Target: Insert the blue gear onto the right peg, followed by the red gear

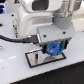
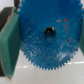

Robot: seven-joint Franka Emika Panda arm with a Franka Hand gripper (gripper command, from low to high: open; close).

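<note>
Jaws clamped on the blue gear, one teal finger pad pressed to its toothed rim on one side, a second pad barely showing at the opposite rim. Gripper hanging low over the grey plate, with the gear's teeth poking out below the fingers in the exterior view. Dark hub hole visible at the gear's centre through the wrist view; whether a peg sits inside it cannot be told. Gear held above the plate's end toward the exterior view's right, close over the surface; touching or just clear, not discernible. Black rim of the plate running out toward the exterior view's left, that stretch of grey uncovered. White table open on the near side and to the left of the plate. Black cable sweeping in from the left toward the wrist, well above the table. Bulk of the white arm filling the far side behind the gripper. Dark peg upright on the plate's left stretch in the exterior view; red gear not made out in either view.
</note>
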